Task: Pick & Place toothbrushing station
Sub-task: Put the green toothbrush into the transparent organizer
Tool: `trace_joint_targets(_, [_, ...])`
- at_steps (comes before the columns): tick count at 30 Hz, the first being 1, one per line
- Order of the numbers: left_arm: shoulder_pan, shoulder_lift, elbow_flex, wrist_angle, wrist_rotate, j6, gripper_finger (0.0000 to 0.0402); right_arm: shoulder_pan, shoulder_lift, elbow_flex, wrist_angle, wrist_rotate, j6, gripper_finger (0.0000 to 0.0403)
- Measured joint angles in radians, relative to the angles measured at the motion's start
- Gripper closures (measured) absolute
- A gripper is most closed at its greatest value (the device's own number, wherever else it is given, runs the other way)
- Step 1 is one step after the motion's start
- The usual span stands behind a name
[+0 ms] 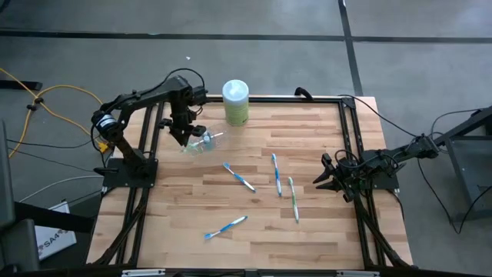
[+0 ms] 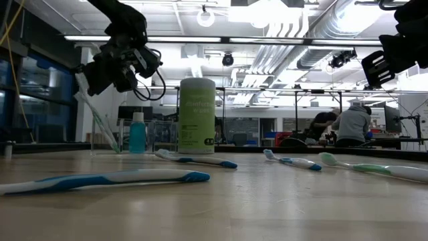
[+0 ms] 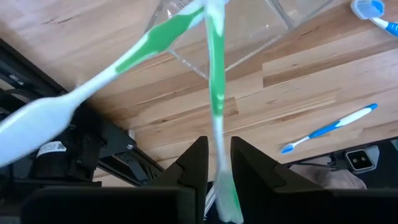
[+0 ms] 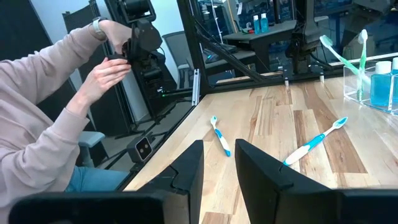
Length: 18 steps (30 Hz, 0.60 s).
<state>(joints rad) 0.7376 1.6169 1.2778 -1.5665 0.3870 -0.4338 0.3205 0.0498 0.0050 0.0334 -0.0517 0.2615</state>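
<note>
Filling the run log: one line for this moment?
left gripper: opening, letting go of green toothbrush, over clear cup | right gripper: open, idle at table edge

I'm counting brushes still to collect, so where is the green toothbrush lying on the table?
In the high view, the green toothbrush lies right of centre, beside a blue toothbrush and nearest the right claw.

We see a table [image 1: 307,231] of pale wooden planks with visible grain and a faint sheen. The clear cup [image 1: 201,143] looks like glossy transparent plastic. The toothbrushes [image 1: 277,174] have smooth, shiny plastic handles. The green canister [image 1: 235,101] appears matt. The left gripper [image 3: 217,171] looks matt black.
</note>
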Motion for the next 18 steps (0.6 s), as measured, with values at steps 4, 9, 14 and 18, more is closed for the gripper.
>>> trace_joint_targets(4, [0.000, 0.000, 0.000, 0.000, 0.000, 0.001, 0.0334, 0.000, 0.000, 0.000, 0.000, 0.000, 0.000, 0.0319])
trace_joint_targets(9, [0.000, 0.000, 0.000, -0.001, 0.000, 0.001, 0.0334, 0.000, 0.000, 0.000, 0.000, 0.000, 0.000, 0.0319])
trace_joint_targets(14, [0.000, -0.025, 0.001, 0.000, 0.000, 0.001, 0.0333, 0.000, 0.000, 0.000, 0.000, 0.000, 0.000, 0.0319])
trace_joint_targets(18, [0.000, -0.066, 0.011, 0.000, -0.033, 0.002, 0.0333, 0.000, 0.000, 0.000, 0.000, 0.000, 0.000, 0.0319])
